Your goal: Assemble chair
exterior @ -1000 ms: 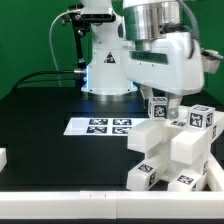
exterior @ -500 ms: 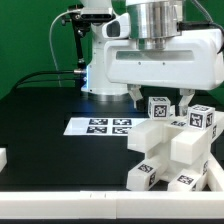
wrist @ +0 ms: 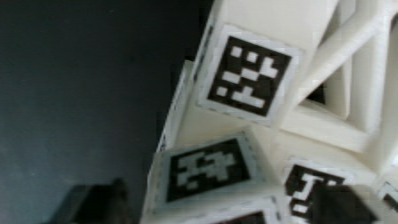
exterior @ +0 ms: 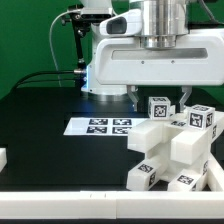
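Exterior view: low, close to the black table (exterior: 40, 130), facing the robot arm (exterior: 150, 50) and green backdrop. Wrist view: very close, blurred, aimed along the fingers (wrist: 98, 200) at the chair (wrist: 267, 120). Both views share the chair (exterior: 170, 145).

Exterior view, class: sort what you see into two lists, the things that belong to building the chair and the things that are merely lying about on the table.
Belongs to the job:
- chair pieces, chunky white blocks with tags, stacked at the exterior view's right
- gripper, above them, jaws apart

Just there:
- marker board, flat on the table
- small white block at the exterior view's left edge; too cropped to identify
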Controlling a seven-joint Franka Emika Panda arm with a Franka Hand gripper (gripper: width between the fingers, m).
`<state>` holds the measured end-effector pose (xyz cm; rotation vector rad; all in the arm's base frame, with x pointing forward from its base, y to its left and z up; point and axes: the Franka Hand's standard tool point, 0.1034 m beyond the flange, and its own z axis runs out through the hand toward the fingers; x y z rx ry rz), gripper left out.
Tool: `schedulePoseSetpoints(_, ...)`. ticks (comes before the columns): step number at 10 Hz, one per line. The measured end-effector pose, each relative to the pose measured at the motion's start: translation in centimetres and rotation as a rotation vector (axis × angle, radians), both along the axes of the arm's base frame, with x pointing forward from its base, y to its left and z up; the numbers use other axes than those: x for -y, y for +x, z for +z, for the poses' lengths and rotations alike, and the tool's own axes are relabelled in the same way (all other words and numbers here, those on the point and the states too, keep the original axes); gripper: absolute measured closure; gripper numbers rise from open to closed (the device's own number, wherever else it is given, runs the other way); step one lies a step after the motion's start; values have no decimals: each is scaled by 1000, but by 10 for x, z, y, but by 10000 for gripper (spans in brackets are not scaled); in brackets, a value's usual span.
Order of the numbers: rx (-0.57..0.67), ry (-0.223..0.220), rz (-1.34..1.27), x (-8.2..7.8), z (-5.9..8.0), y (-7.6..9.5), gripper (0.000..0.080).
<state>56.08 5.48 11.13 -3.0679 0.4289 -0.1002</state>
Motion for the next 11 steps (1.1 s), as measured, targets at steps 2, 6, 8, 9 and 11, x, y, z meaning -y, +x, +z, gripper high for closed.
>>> schedulePoseSetpoints(2,-4,8,-104,0,-1,0,536)
schedulePoseSetpoints(6,-12,49,-569,1,-1,-2,535)
schedulePoseSetpoints(8,-13,95,-836,1,-2,-2,535)
schedulePoseSetpoints(9,-26,122,-958,2,-2,-2,535)
schedulePoseSetpoints(11,-43,155,-1091,2,-2,-3,535)
